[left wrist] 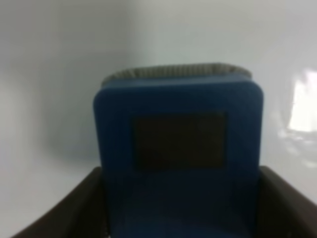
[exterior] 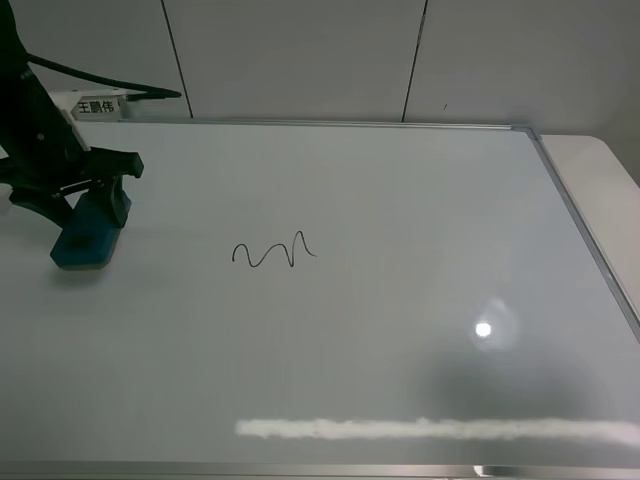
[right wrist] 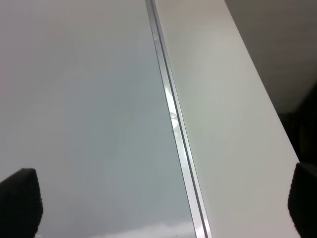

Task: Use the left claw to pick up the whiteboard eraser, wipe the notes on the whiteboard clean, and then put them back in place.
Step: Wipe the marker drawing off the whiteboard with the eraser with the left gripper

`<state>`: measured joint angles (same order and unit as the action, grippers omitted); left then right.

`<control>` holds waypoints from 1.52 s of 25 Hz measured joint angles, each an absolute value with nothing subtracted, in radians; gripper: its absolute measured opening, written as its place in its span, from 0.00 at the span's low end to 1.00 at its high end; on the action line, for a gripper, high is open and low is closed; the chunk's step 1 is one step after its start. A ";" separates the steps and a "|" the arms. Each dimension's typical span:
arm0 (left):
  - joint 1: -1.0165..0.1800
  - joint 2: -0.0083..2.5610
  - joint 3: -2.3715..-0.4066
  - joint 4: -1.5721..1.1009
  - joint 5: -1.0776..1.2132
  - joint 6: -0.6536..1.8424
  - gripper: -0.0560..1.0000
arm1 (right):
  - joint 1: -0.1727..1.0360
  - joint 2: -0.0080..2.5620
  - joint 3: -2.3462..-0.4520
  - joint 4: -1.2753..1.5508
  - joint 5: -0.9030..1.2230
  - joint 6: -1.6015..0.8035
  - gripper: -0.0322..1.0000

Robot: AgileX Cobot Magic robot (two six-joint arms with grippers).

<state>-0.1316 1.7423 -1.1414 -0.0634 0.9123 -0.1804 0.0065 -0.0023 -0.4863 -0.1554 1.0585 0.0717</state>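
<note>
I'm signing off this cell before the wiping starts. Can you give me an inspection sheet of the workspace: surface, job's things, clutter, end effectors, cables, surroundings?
Surface: whiteboard glossy, with lamp glare toward the near edge.
Job's things: notes unwiped, mid-board; whiteboard eraser at the board's left side, well apart from them.
Clutter: nothing seen.
End effectors: left end effector has its fingers against both sides of the eraser; right end effector open, holding nothing, above the board's right frame.
Cables: black cable runs from the left arm near the far left corner.
Surroundings: white table right of the board; pale wall panels behind.
</note>
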 joint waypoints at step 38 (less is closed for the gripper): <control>-0.471 2.133 -1.430 -0.024 0.853 -0.138 0.58 | 0.006 -0.002 -0.486 -0.155 1.058 0.072 0.99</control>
